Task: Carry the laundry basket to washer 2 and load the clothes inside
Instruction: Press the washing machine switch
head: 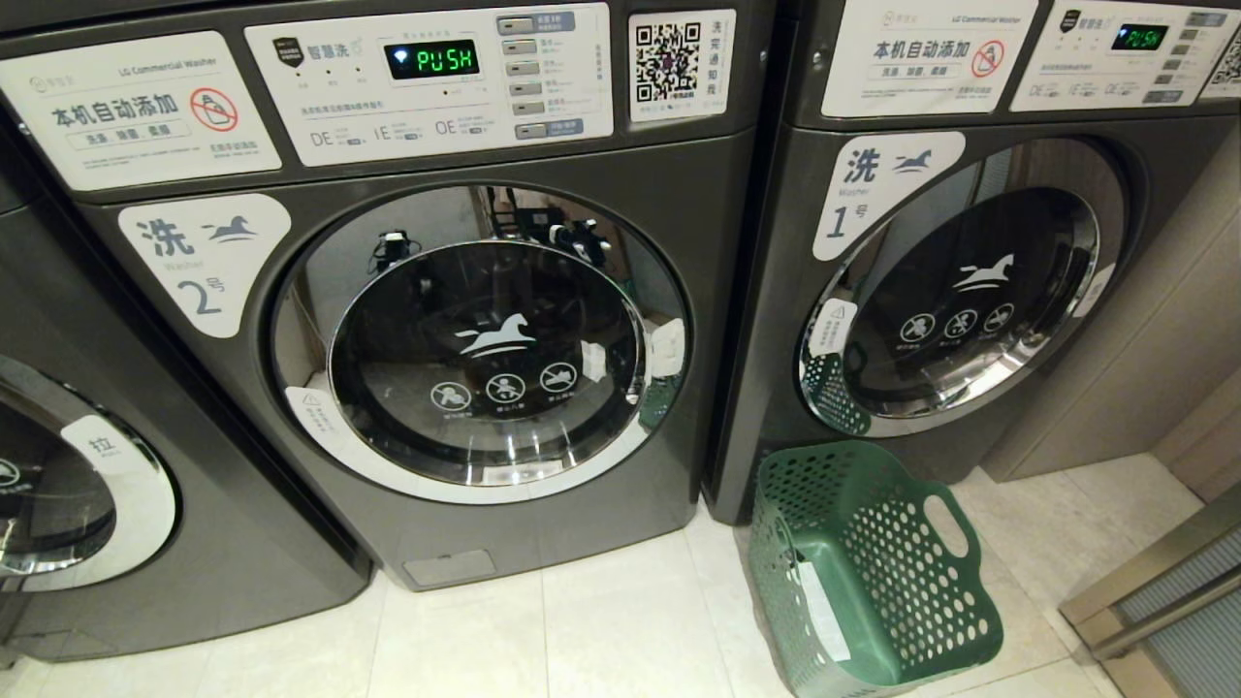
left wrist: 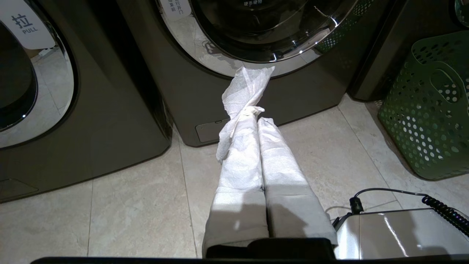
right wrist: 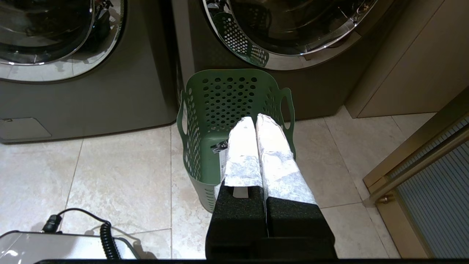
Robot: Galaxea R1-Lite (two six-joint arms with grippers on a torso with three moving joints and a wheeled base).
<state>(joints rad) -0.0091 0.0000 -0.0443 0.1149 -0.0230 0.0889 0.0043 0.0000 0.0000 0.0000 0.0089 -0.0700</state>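
Washer 2 (head: 485, 359), dark grey with a white "2" label (head: 204, 262), stands straight ahead with its round door closed. The green laundry basket (head: 873, 572) sits on the floor tiles to its right, in front of washer 1 (head: 960, 291). Its inside shows only a paper label; no clothes are in view. My left gripper (left wrist: 256, 119) is shut, its fingers wrapped in white, low over the floor and pointing at the foot of washer 2's door (left wrist: 263, 33). A loose end of wrapping sticks up from one tip. My right gripper (right wrist: 255, 119), also wrapped and shut, hovers over the basket (right wrist: 220, 95). Neither arm is in the head view.
A third machine with a "PULL" label (head: 58, 485) stands at the left. A wooden panel (head: 1144, 339) and a metal-framed rail (head: 1154, 582) close off the right side. My base with a coiled cable (left wrist: 399, 234) is just behind the grippers.
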